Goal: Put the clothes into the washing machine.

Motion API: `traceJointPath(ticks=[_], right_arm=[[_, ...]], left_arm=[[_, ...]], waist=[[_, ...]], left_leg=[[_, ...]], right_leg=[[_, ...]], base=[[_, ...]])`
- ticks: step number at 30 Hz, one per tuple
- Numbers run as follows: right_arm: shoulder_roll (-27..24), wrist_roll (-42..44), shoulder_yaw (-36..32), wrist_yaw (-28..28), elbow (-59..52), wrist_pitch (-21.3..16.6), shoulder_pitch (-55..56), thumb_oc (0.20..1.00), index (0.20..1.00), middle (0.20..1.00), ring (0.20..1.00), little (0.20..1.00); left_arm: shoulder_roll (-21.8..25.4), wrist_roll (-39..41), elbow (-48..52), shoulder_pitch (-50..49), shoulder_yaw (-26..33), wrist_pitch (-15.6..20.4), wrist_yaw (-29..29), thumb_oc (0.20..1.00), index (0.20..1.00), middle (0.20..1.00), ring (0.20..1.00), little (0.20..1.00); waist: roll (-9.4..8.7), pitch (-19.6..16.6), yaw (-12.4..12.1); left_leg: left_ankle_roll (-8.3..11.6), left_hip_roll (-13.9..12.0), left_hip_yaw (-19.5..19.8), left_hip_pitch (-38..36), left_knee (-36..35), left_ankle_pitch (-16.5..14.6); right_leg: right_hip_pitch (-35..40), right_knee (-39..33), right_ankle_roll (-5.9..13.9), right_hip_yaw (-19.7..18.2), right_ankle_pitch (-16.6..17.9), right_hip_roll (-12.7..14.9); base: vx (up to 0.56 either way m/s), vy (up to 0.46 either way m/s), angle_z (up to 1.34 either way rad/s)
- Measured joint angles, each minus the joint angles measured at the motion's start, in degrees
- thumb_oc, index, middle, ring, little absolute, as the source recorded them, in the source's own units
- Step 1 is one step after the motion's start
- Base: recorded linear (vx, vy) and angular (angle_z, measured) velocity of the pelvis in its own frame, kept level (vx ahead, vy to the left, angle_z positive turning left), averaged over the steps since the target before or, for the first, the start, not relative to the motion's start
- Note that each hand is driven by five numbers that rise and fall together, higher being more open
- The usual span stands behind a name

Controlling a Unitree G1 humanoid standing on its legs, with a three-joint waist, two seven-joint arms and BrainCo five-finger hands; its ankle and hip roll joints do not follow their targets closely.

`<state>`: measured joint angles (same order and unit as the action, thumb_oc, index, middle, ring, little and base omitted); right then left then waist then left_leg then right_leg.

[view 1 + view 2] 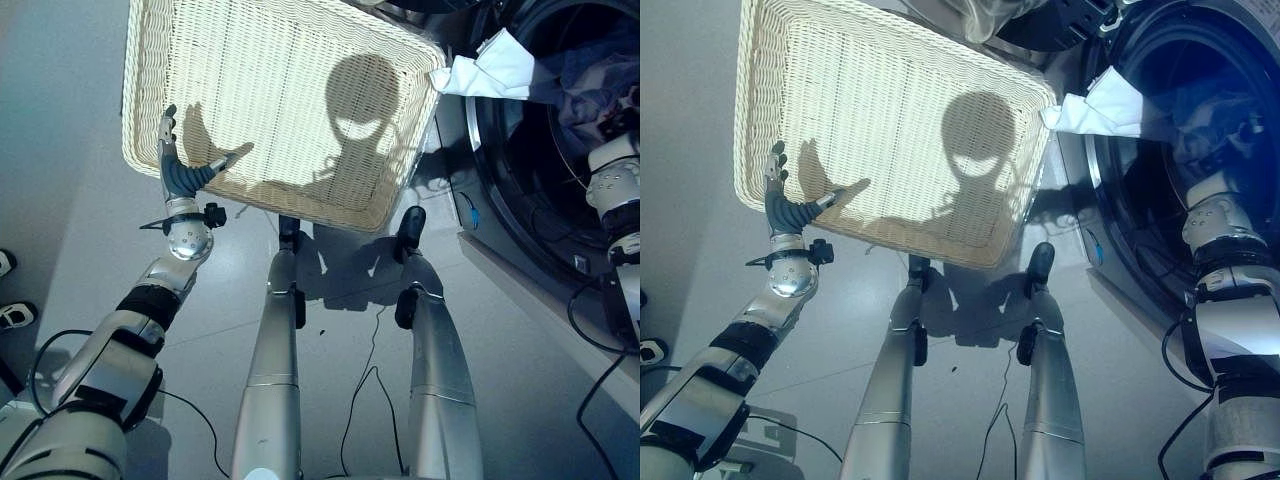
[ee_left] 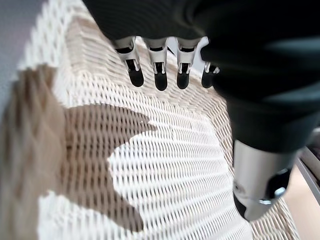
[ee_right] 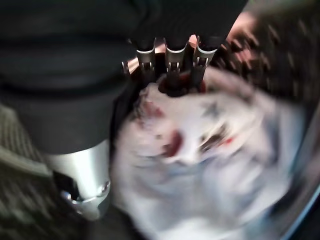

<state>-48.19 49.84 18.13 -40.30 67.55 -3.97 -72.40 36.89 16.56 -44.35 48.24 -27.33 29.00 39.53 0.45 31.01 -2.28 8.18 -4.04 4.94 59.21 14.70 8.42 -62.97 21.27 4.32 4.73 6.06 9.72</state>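
The left hand [image 1: 178, 165] hangs over the near left corner of the basket [image 1: 300, 60], fingers straight and spread, thumb held apart, holding nothing. Its wrist view shows the fingertips [image 2: 160, 80] well above the woven bottom, not touching it. The basket sits on the floor [image 1: 60, 150], out in front of this hand and stretching away toward the right arm's side.

The right hand [image 3: 170, 65] is inside the drum of the washer [image 1: 1120, 240], past the round door opening on the right. In its wrist view the fingers point, spread open, down at a pale cloth with red and dark marks [image 3: 200, 150] that lies bunched right under the palm; they do not pinch it. From the head views the hand itself is hidden in the drum and only the forearm shows at the opening.

A white cloth [image 1: 495, 68] hangs over the left rim of the washer's opening, between the basket's far right corner and the right arm. Dark clothes [image 1: 590, 85] lie deeper in the drum, beyond that arm.
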Motion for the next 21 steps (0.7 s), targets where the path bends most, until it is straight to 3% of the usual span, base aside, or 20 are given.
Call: traceJointPath(ticks=[2,6,16,21], right_arm=[[0.0,-6.8,3.3,-0.6,0.4,4.0,-0.9,1.000,1.000,1.000,1.000,1.000],[0.1,-16.4,5.1,-2.3,-2.4,6.7,-2.2,1.000,1.000,1.000,1.000,1.000],[3.4,-33.7,7.3,-6.2,-17.9,9.9,3.0,1.000,1.000,1.000,1.000,1.000],[6.0,-40.6,8.9,-6.2,-19.2,10.5,5.5,1.000,1.000,1.000,1.000,1.000]], left_arm=[[0.0,0.0,0.0,0.7,-0.2,-0.2,0.0,1.000,1.000,1.000,1.000,1.000],[-0.4,0.0,-0.1,1.5,-0.6,-0.7,0.1,1.000,1.000,1.000,1.000,1.000],[-1.1,-0.1,-0.2,2.6,-0.6,-0.8,1.2,1.000,1.000,1.000,1.000,1.000],[-2.4,-0.2,-0.2,2.9,-0.6,-0.8,2.6,1.000,1.000,1.000,1.000,1.000]], waist=[[0.04,0.0,0.1],[0.08,-0.1,0.2],[0.13,-0.1,0.3],[0.14,-0.1,0.8]], left_leg=[[-0.02,0.0,0.2,0.4,0.0,0.0],[-0.05,0.0,0.1,0.9,-0.2,0.0],[0.02,0.1,-0.1,2.5,-0.5,0.0],[0.02,0.1,-0.3,2.5,-0.9,0.0]], right_leg=[[-0.2,-0.1,0.30,0.2,-0.2,0.0],[-1.0,-0.1,0.27,0.3,-0.3,0.0],[-3.1,0.6,-0.08,0.2,-0.5,0.2],[-3.6,0.9,0.28,0.1,-1.1,0.3]], base=[[0.00,0.000,0.00],[0.00,0.000,0.00],[0.00,0.000,0.00],[0.00,0.000,0.00]])
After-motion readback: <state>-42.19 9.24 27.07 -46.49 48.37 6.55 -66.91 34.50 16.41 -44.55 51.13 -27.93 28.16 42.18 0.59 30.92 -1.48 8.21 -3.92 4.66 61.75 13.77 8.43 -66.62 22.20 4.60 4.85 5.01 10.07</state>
